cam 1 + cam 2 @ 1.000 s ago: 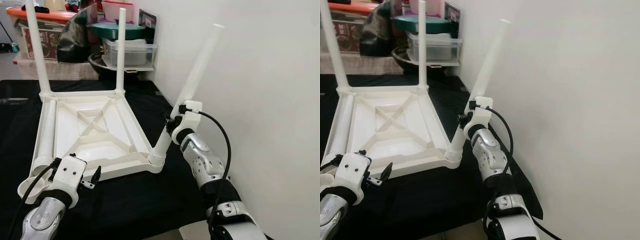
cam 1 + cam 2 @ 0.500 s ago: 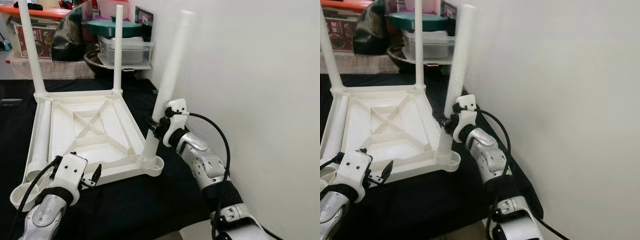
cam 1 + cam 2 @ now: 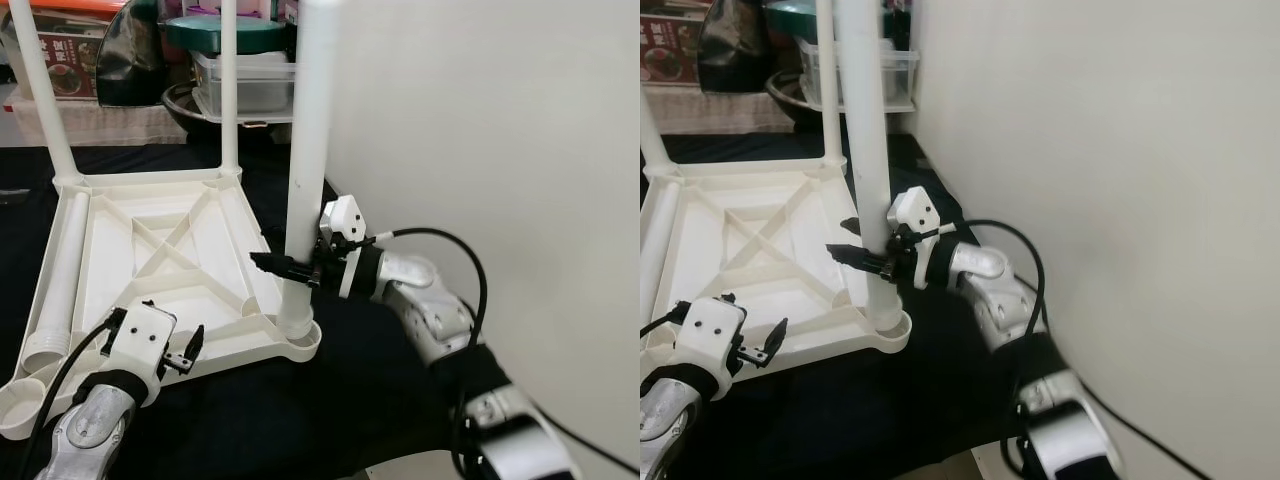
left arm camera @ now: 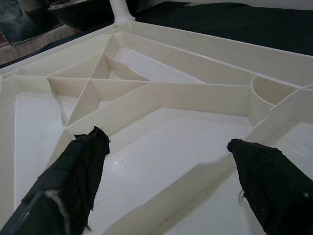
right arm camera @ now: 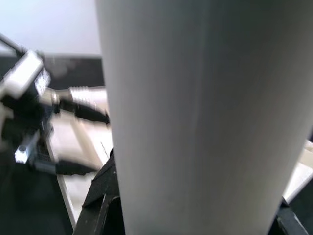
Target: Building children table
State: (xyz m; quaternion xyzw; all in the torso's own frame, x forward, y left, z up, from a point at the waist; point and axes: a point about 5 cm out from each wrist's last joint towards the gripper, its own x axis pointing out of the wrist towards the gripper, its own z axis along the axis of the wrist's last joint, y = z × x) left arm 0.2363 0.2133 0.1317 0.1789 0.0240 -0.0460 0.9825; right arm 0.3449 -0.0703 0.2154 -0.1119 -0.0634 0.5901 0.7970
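A white plastic children's table lies upside down on a black cloth. Two white tube legs stand upright in its far corners. The right gripper has its black fingers clamped around a third white plastic tube leg, which stands upright in the near right corner socket. The left gripper hovers by the table's near edge, fingers spread apart, holding nothing. A fourth leg lies along the left rim.
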